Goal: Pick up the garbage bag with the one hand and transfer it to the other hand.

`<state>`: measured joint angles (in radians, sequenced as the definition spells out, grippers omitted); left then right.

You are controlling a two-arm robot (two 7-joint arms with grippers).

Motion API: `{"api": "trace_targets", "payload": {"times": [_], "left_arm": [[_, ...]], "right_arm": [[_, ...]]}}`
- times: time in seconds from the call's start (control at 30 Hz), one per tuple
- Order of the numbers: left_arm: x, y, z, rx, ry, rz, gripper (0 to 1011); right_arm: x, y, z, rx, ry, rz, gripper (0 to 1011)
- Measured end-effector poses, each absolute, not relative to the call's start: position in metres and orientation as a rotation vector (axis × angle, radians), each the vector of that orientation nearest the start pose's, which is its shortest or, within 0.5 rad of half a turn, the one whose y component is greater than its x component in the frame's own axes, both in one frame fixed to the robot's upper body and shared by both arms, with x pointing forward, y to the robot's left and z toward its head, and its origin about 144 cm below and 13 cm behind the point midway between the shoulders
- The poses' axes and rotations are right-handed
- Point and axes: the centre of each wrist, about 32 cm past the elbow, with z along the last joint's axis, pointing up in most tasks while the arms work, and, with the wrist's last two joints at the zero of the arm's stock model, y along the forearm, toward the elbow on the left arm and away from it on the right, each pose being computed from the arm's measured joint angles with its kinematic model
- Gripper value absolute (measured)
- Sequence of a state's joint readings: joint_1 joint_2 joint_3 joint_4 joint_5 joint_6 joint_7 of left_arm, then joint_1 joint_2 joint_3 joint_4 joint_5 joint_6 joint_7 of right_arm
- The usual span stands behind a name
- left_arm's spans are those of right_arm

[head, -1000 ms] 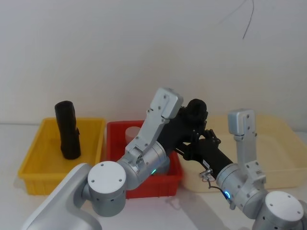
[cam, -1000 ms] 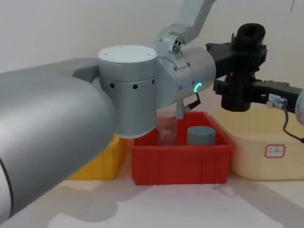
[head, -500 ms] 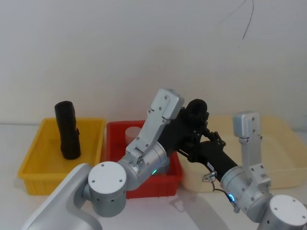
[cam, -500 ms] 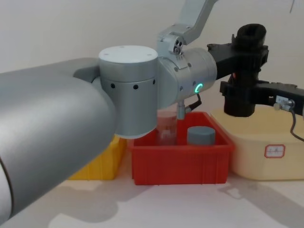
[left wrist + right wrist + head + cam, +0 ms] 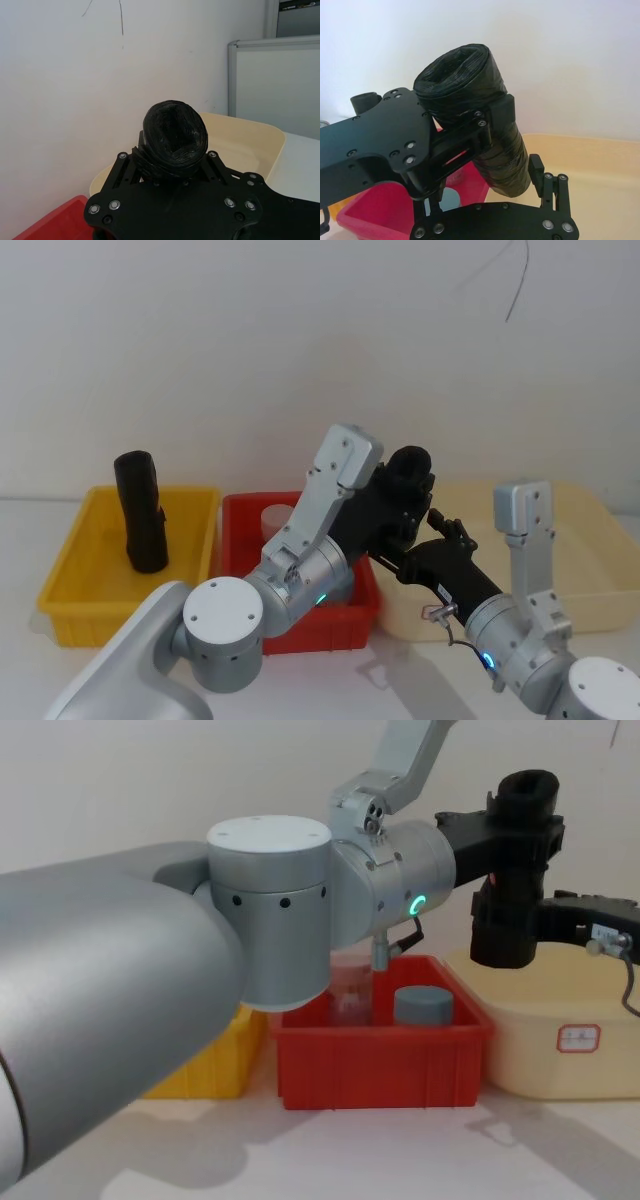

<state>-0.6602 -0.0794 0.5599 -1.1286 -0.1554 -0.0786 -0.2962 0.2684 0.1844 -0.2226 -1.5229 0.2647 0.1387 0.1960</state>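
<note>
Yellow plastic forms the bin [image 5: 95,625] at the far left, where another black roll [image 5: 140,512] is stood upright; it is not the one being passed. Beside it, two jars are seen in the red bin [image 5: 380,1060], a clear pinkish jar [image 5: 350,990] and a grey-lidded jar [image 5: 423,1005]. Above and just right of that bin, the garbage bag [image 5: 515,885] is held upright in the air, clamped near its upper part by the left gripper [image 5: 520,835]. The right gripper [image 5: 498,920] is placed at the bag's lower part, over the near side of the cream tub [image 5: 530,1050]; it is open, not closed on the bag. The handover is judged to be the step in hand. For it to be done well, the lower grip should be squared to the roll and closed firmly before the upper clamp is let go, since a soft, smooth roll could slip. The release should be made slowly, with no knocking between the two grippers.
</note>
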Motion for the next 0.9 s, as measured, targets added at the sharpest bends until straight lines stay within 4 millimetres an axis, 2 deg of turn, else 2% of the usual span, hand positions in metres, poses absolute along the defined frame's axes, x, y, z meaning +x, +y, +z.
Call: {"api": "trace_targets", "payload": {"times": [0.9], "left_arm": [[0.5843,0.0361,1.2669,-0.128,-0.193,0.729,370]], "right_arm": [[0.5166,-0.2092,1.2118,0.075,-0.011,-1.149,1001]]}}
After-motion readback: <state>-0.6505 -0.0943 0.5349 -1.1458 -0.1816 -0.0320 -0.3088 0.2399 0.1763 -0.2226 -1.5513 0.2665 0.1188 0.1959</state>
